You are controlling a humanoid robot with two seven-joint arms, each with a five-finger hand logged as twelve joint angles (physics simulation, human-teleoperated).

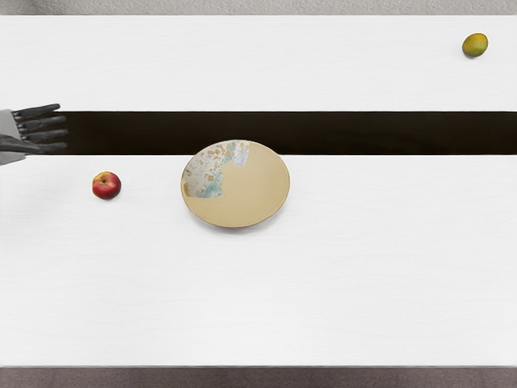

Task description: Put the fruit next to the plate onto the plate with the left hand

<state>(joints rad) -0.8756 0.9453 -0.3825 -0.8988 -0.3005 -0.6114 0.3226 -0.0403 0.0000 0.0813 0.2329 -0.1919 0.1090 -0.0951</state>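
Just left of the round tan glazed plate point(258, 194) sits the small red apple point(106, 185), with the dark left hand point(31, 131) farther left, fingers extended and empty; a glancing touch could roll the apple away.

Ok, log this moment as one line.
left hand open at left edge | apple on table left of plate | ungrasped | right hand unseen

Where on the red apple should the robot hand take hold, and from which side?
Likely best around the widest middle of the apple, fingers closing from above. It is round and stands apart from the plate, so no side is blocked. The left robot hand, open at the left edge, is nearest, so come from the left.
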